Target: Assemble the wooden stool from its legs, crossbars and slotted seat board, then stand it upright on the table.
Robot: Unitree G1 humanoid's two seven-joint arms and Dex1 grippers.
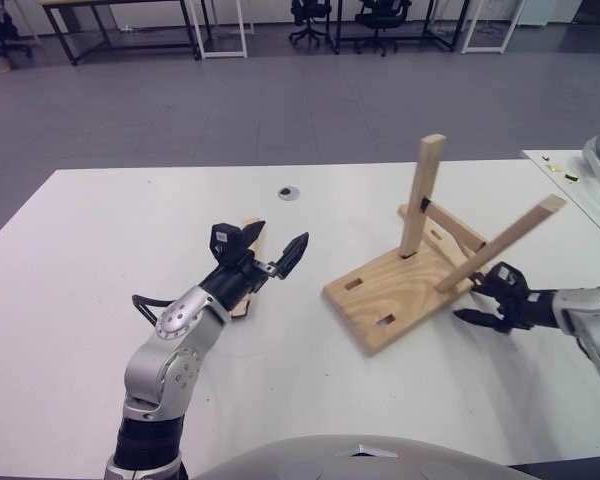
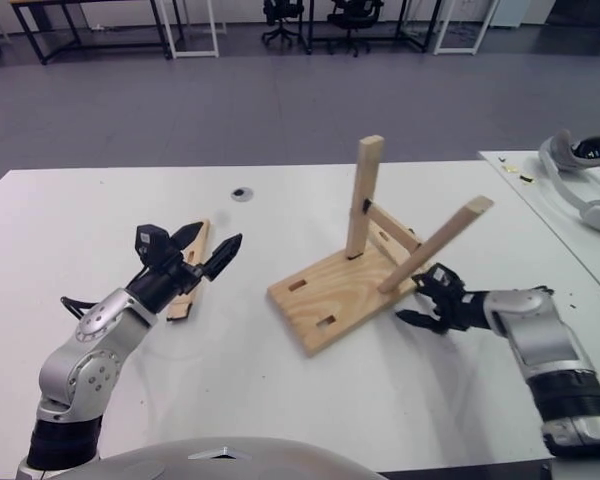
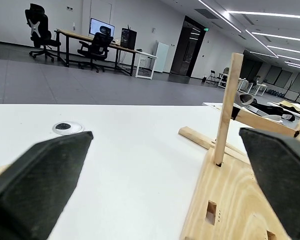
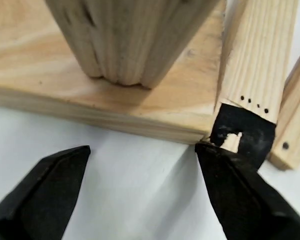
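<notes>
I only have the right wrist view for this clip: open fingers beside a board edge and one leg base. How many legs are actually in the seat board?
Observer: Two. An upright leg and a leaning leg, tilted toward the right gripper, both sit in the seat board.
Operator: Any slots unfilled?
Observer: Yes, two empty slots on the board's near left side.
Operator: And the left arm?
Observer: The left gripper hangs open over a loose wooden piece lying on the table, left of the board.
</notes>
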